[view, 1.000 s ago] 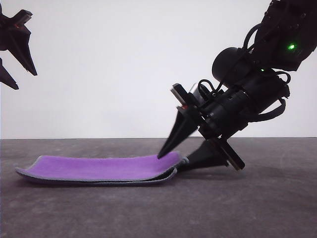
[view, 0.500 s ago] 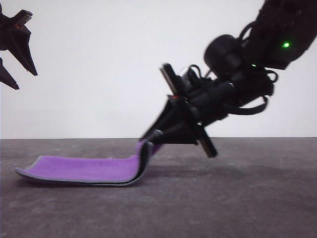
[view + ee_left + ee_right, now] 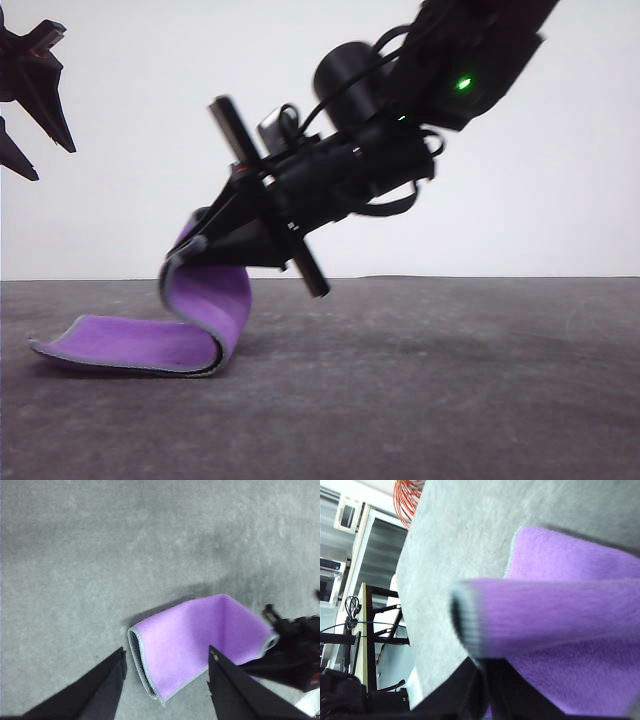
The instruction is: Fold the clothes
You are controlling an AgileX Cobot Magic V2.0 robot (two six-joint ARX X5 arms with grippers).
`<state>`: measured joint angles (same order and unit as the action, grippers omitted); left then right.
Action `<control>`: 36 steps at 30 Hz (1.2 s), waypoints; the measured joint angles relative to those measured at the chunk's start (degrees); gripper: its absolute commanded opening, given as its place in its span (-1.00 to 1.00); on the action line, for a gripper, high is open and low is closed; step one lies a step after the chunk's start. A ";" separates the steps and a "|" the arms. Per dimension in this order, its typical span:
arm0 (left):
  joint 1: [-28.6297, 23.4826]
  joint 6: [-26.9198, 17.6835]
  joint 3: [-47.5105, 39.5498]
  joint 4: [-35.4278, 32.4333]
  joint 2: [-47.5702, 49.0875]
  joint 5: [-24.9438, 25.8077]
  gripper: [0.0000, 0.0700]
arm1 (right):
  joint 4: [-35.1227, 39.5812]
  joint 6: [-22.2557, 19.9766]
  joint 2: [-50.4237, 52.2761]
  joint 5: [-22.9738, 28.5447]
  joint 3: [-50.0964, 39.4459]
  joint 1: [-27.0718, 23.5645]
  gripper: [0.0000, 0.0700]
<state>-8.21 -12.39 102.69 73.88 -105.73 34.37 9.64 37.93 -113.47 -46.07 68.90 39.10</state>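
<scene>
- Since a second ago the right claw (image 3: pixel 190 245) has risen off the worktop (image 3: pixel 450 400) and travelled leftward, dragging the cloth's right end up and over with it; the cloth (image 3: pixel 150 340) lay nearly flat then and now stands in a tall curl.
- At the far left of the front view, the left claw (image 3: pixel 22 115) hangs high above the worktop, well apart from the cloth, where it was before. Its two dark fingers are spread with nothing between them; from its own wrist camera the fingers (image 3: pixel 100 685) show parted over the cloth below.
- Left of centre, the cloth lies on the grey worktop with its long axis running left to right across the front view. Its left end rests flat, purple face up, grey stitched edge showing along the near side.
- Its right part bends sharply upward from the worktop, climbs purple side toward the camera, and curves over at the top into the right claw.
- That claw is clamped on the raised end of the cloth, its fingers pointing down and to the left; its wrist camera shows the grey-edged purple fold (image 3: pixel 540 615) held just above the fingers.
- Further right, the right arm (image 3: pixel 440 70) slants up out of view, a green light on it.
- No writing can be read.
</scene>
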 measured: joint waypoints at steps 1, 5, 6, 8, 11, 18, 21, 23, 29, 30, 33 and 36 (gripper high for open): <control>0.00 0.00 0.00 0.01 0.00 0.00 -0.10 | -0.01 0.08 -0.73 0.00 0.94 0.50 -0.98; 0.00 0.01 0.00 0.01 0.00 0.00 -0.10 | 0.05 0.52 -2.81 -0.02 4.68 2.08 -0.98; 0.00 0.01 0.00 0.01 0.00 0.00 -0.10 | 0.05 0.78 -3.31 -0.03 5.58 2.32 -0.98; 0.00 -0.01 0.00 0.01 0.00 0.00 -0.10 | 0.10 1.15 -4.30 -0.04 7.13 2.69 -0.98; 0.00 0.01 0.00 0.01 0.00 0.00 -0.10 | 0.11 1.49 -5.41 0.01 8.16 2.99 -0.92; 0.00 0.01 0.00 0.00 0.00 0.00 -0.10 | 0.07 1.51 -5.55 -0.03 8.16 3.26 -0.01; 0.00 0.01 0.00 -0.01 0.00 0.00 -0.10 | 0.08 1.51 -5.55 -0.23 8.16 3.23 0.00; 0.00 0.01 0.00 -0.01 0.00 0.00 -0.10 | 0.09 1.49 -5.55 -0.28 8.16 3.24 0.00; 0.00 0.01 0.00 0.13 0.00 0.00 -0.10 | -0.24 -0.13 -5.55 -5.35 8.24 2.87 0.08; 0.00 -0.01 0.00 0.19 0.00 0.00 -0.10 | -1.10 -0.68 -5.47 -6.53 8.39 2.56 0.13; 0.00 -0.01 0.00 0.57 0.00 0.00 -0.10 | -5.81 -3.27 -4.10 -7.45 8.66 1.44 0.20; 0.02 0.01 0.00 2.35 0.00 0.00 -0.07 | -14.23 -8.10 -0.72 -4.45 9.54 -1.44 0.20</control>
<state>-8.19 -12.38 102.69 76.23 -105.73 34.37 -4.59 29.84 -114.19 -50.52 78.43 37.67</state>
